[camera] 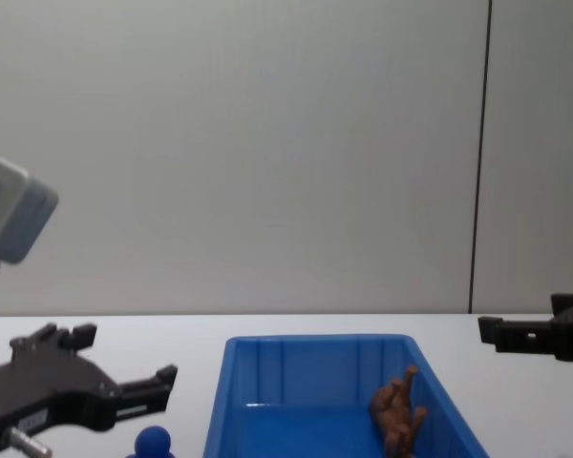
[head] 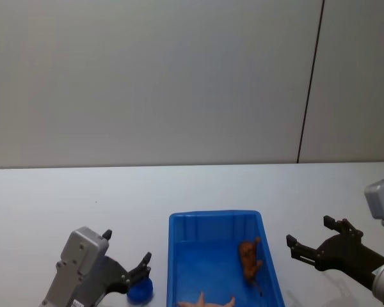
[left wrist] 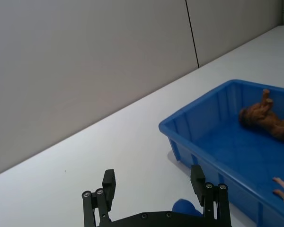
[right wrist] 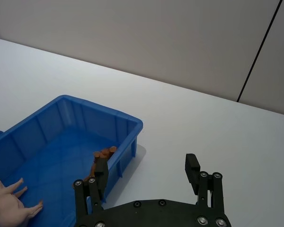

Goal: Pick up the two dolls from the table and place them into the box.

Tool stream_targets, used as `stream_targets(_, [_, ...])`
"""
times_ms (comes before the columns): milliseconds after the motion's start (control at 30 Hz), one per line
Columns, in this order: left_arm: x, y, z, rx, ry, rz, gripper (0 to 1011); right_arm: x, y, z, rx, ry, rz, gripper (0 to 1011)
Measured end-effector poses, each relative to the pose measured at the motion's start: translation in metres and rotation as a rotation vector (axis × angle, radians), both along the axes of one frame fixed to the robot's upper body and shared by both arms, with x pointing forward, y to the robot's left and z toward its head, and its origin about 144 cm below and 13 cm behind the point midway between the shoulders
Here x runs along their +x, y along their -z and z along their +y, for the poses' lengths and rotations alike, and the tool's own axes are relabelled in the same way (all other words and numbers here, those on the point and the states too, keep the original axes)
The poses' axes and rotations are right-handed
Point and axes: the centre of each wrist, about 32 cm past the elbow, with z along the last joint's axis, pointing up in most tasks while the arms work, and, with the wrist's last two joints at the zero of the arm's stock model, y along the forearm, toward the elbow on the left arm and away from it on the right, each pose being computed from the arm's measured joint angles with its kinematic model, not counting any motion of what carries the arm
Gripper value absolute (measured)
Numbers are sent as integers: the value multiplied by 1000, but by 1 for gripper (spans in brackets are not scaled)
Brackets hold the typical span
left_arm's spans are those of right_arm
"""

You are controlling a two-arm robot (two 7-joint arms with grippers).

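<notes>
Brown doll (head: 249, 259) is already in the box (head: 179, 243), lying along the right inner wall, long axis running near-far. A pale pink toy (head: 208, 302) also lies in the box at the near edge.

Blue doll (head: 140, 291) is not in yet. It stands on the worktop (head: 64, 198) just left of the box's near-left corner, round head up.

Left gripper (head: 136, 272) hovers right above the blue doll, released and holding nothing, with its fingers (left wrist: 109, 185) spread wide. In the left wrist view the doll's head (left wrist: 185, 206) sits close under the gripper, nearer the box-side finger than the middle of the gap. The chest view has the doll (camera: 153, 444) just below the right-hand fingertip.

Right gripper (head: 317, 240) is on the far side of the box from the doll, over bare worktop to the box's right, also released and empty. Left arm is clearly the nearer one.

My read: the last pick is the left arm's. The doll is upright, so its axis is vertical. The gripper should shift slightly toward the box to centre it, then drop. Risk: the box-side finger clips the box wall or nudges the round head aside.
</notes>
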Motion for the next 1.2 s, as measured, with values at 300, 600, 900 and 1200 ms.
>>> stream_targets(300, [2,21,7,-46,12,67,1002,0,0,0,-1,0,0,1001])
stream_targets(600, [3,39,11,-87,21,122,1001,0,0,0,-1,0,0,1001])
stream_targets(900, [6,51,12,-119,46,153,1002,0,0,0,-1,0,0,1001])
stream_targets(1200, [11,59,11,-138,79,176,997,0,0,0,-1,0,0,1001])
